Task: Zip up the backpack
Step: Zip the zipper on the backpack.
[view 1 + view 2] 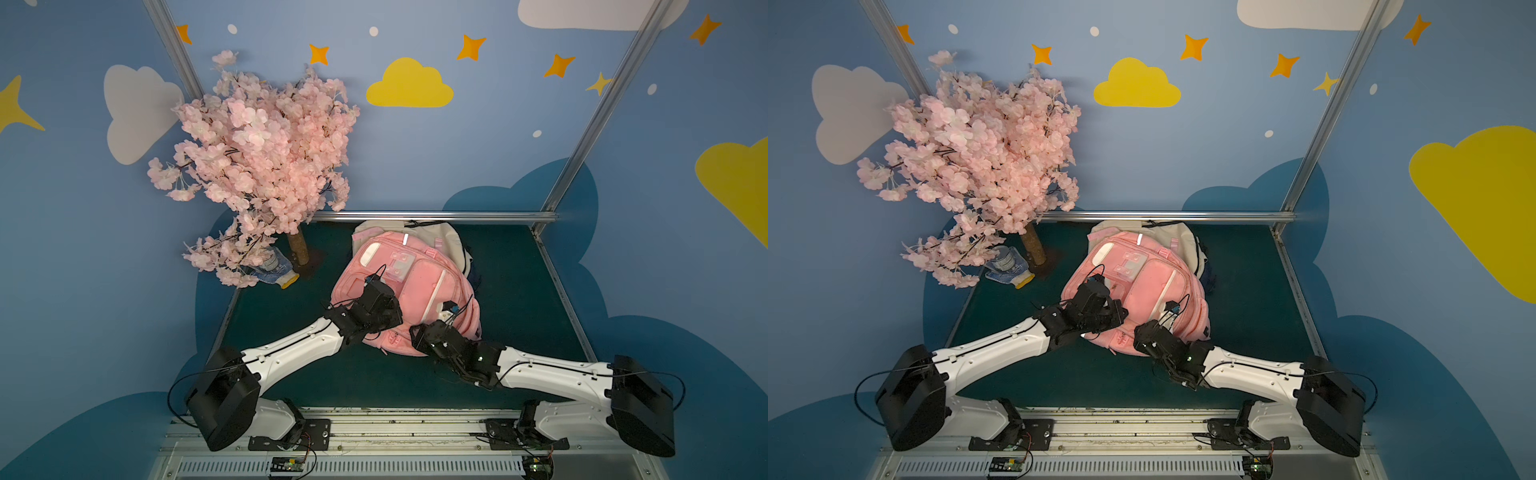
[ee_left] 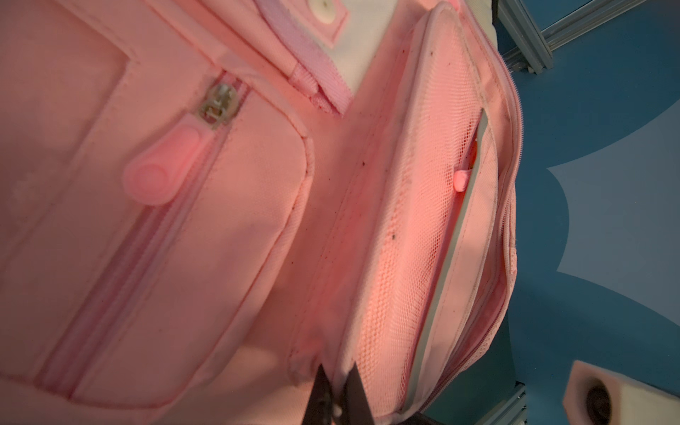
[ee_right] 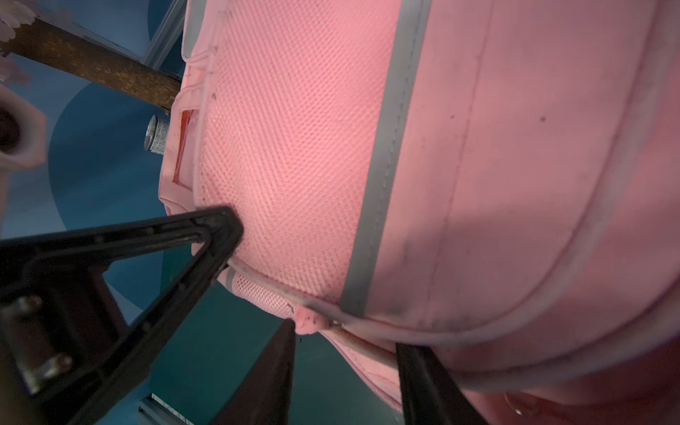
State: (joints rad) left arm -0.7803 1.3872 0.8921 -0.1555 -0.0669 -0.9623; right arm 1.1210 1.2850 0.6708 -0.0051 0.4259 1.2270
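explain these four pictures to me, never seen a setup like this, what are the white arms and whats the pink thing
These are two robot arms, the left arm and the right arm. Each ends in a black two-fingered pincer. The two wide pictures come from one camera head above, looking down on the whole scene. The two close-ups come from small cameras on the arms' wrists.

On the green table are a pink backpack, a fake blossom tree and a small can near its trunk.

The left pincer is shut and seems to pinch the backpack's fabric. The right pincer is open and holds nothing. A small pink zipper tab sits just ahead of its fingers at the bag's edge.
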